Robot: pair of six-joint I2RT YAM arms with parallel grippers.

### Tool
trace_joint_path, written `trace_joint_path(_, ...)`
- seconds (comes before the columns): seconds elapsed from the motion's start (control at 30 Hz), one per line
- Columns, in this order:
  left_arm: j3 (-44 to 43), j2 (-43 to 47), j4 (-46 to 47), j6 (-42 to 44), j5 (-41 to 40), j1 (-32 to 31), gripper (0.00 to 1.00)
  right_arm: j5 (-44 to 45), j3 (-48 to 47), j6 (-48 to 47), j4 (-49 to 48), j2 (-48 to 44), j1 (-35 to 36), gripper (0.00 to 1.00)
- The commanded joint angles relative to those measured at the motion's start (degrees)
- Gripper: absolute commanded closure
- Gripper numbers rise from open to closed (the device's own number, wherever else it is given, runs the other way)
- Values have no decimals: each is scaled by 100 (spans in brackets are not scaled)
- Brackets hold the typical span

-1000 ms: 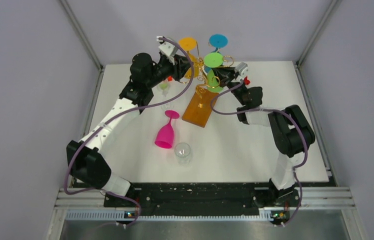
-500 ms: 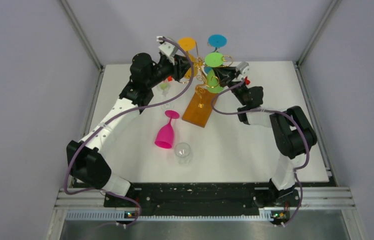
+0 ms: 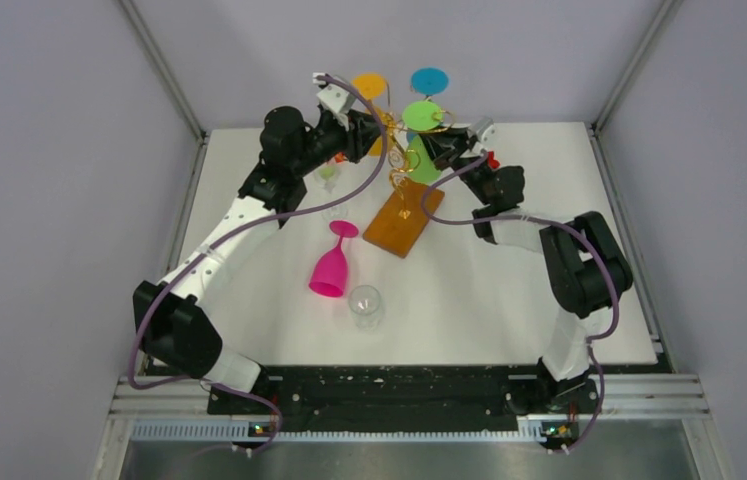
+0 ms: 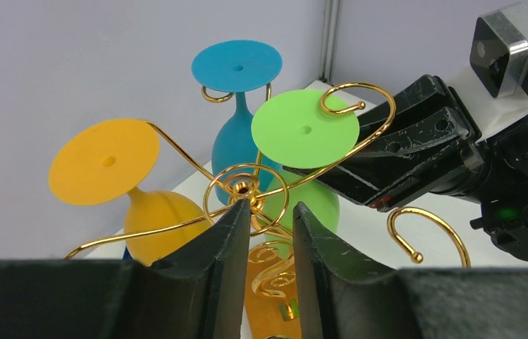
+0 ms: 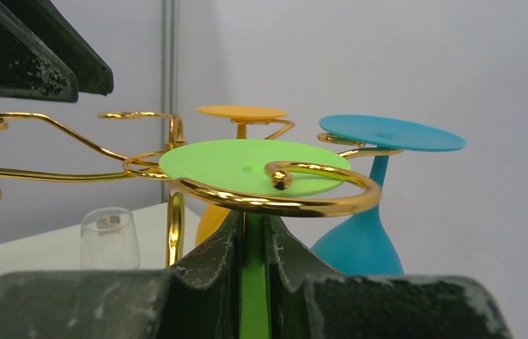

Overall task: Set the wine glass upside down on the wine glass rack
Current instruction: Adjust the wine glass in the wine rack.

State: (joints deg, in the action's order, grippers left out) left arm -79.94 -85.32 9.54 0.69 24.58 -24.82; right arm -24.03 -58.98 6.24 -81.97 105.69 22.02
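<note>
The right gripper (image 5: 250,224) pinched the green glass (image 5: 247,164) stem at the rack (image 5: 303,205); the left gripper (image 4: 271,210) had narrow fingers, grip unclear

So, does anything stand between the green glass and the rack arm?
Nothing visible does. The green wine glass has its foot at the wine glass rack's curled arm, stem between the right fingers; the orange glass and blue glass hang on other arms.

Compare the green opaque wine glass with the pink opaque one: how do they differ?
The green wine glass is foot-up in the gold wire rack; the pink wine glass lies on its side on the table. The right gripper clamps the green one's stem; nothing touches the pink one. Both are opaque and stemmed.
</note>
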Motion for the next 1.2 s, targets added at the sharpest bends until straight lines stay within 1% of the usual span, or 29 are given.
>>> trace_joint_path(0.0,57,253,321,-44,51,31,66,-159,-478,33,-637,-149,133,100)
trace_joint_path(0.13,49,236,323,-45,49,34,66,-152,-463,47,-658,-74,132,100)
trace_joint_path(0.53,39,115,328,-43,146,33,66,-6,-14,-22,-923,-108,127,100)
trace_joint_path(0.57,33,106,332,-193,159,34,66,-10,33,-20,-937,-131,133,100)
trace_joint_path(0.8,22,45,331,-278,283,31,68,82,278,-37,-1028,-156,132,100)
trace_joint_path(1.17,5,26,334,-267,292,30,69,158,26,-39,-352,-243,129,100)
